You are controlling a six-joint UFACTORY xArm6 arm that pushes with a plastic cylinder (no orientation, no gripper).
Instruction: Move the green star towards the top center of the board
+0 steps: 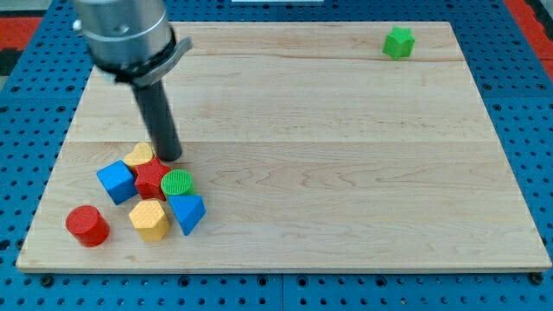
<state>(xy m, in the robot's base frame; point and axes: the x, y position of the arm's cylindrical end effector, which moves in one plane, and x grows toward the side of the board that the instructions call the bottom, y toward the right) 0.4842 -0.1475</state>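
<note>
Camera view, near edge first: red cylinder [86, 225] sits alone near the worktop's [346, 199] bottom-left corner. Just to the view's right of it, yellow hexagonal block [149, 218] touches blue triangular block [187, 212]. Behind those, blue cube [116, 181], a red star block [150, 177] and green cylinder [177, 183] are packed tight, with a yellow block [138, 155] at the back of the cluster, shape not readable. Rod's tip [169, 159] is down at the cluster's far edge, right by the red and yellow blocks; contact can't be confirmed. No pincer on this arm, so nothing spread or pinched, just the bare rod. Farthest back: green star [398, 42] sits alone near the top-right corner, well apart from the tip and everything else.
</note>
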